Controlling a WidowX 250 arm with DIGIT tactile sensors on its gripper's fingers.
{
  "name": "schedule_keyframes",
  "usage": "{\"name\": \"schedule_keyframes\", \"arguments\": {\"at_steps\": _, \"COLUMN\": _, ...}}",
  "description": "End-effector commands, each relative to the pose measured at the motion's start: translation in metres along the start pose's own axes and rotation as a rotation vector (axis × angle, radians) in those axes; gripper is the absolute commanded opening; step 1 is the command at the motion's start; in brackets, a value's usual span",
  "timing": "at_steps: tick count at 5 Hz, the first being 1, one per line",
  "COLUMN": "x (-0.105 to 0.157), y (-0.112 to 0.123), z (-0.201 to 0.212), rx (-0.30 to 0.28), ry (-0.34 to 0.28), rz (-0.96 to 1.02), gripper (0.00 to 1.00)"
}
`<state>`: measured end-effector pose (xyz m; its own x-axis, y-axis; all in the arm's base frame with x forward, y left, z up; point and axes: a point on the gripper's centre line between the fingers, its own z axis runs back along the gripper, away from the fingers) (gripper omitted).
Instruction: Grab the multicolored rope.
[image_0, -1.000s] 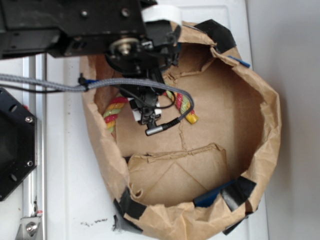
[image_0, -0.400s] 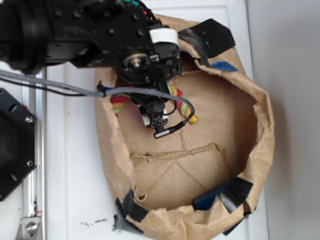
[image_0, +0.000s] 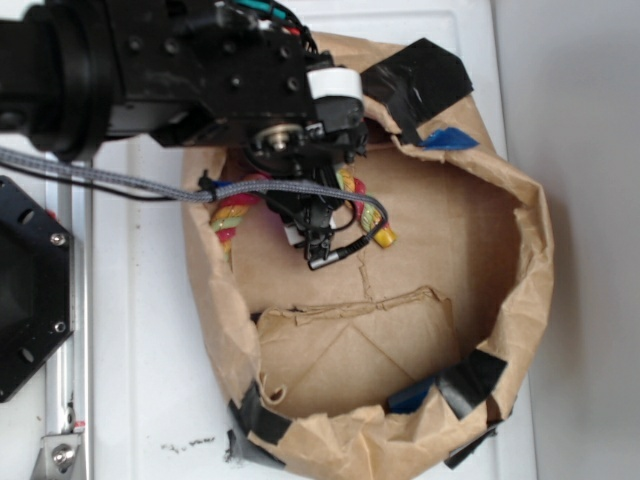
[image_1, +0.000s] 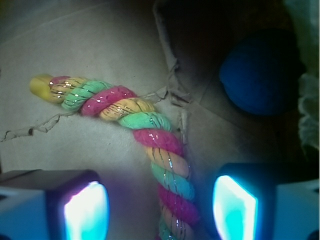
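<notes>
The multicolored rope (image_1: 150, 135) is a thick twisted cord of pink-red, yellow and light-green strands lying on the brown paper floor of the bag. In the wrist view it runs from a yellow end at the left, bends, and passes down between my fingers. My gripper (image_1: 162, 207) is open, astride the rope with a gap on each side; the rope lies nearer the right finger (image_1: 235, 205). In the exterior view the gripper (image_0: 312, 228) hangs inside the bag over the rope (image_0: 368, 210), whose middle is hidden by the arm.
A crumpled brown paper bag (image_0: 530, 260) with black tape patches walls in the rope on all sides. A dark blue ball (image_1: 260, 75) rests in the shadow at the upper right of the wrist view. The grey braided cable (image_0: 100, 178) crosses the bag's left rim.
The arm has shifted slightly right and lower into the bag, over the rope. The bag's left wall and rim were pushed and reshaped. The rope stays on the bag floor.
</notes>
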<state>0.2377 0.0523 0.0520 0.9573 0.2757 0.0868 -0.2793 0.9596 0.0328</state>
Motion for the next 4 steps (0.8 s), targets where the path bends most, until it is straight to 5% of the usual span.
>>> {"name": "schedule_keyframes", "arguments": {"at_steps": 1, "x": 0.0044, "y": 0.0045, "z": 0.0123, "rx": 0.009, "ry": -0.068, "rz": 0.004, "gripper": 0.0}}
{"name": "schedule_keyframes", "arguments": {"at_steps": 2, "x": 0.0081, "y": 0.0063, "z": 0.0167, "rx": 0.002, "ry": -0.06, "rz": 0.012, "gripper": 1.0}}
{"name": "schedule_keyframes", "arguments": {"at_steps": 4, "x": 0.0128, "y": 0.0042, "z": 0.0188, "rx": -0.01, "ry": -0.065, "rz": 0.005, "gripper": 1.0}}
